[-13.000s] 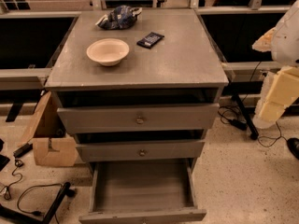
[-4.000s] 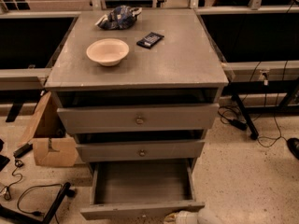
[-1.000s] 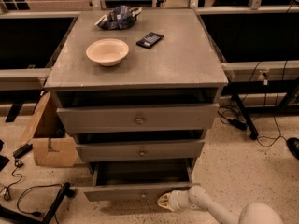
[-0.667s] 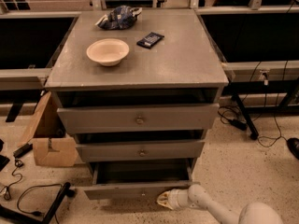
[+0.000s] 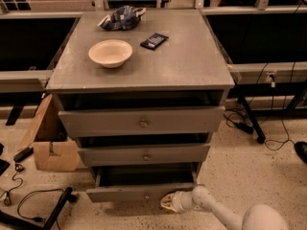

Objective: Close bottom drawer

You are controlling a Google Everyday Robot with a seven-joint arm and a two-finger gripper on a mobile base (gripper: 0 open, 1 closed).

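The bottom drawer (image 5: 139, 191) is the slim grey front at the foot of the grey cabinet (image 5: 144, 66), with a small round knob. It still stands partway out, with a dark gap above it. My gripper (image 5: 168, 202) is at the end of the white arm (image 5: 216, 211) that reaches in from the lower right. It sits against the right part of the drawer's front, low near the floor.
Two larger grey drawers (image 5: 142, 122) above are slightly open. On the cabinet top lie a cream bowl (image 5: 110, 52), a dark phone-like object (image 5: 154, 40) and a crumpled blue bag (image 5: 120, 17). A cardboard box (image 5: 50, 143) and cables lie on the floor at left.
The drawer was pulled far out earlier and has been pushed in partway. My gripper has moved inward with its front.
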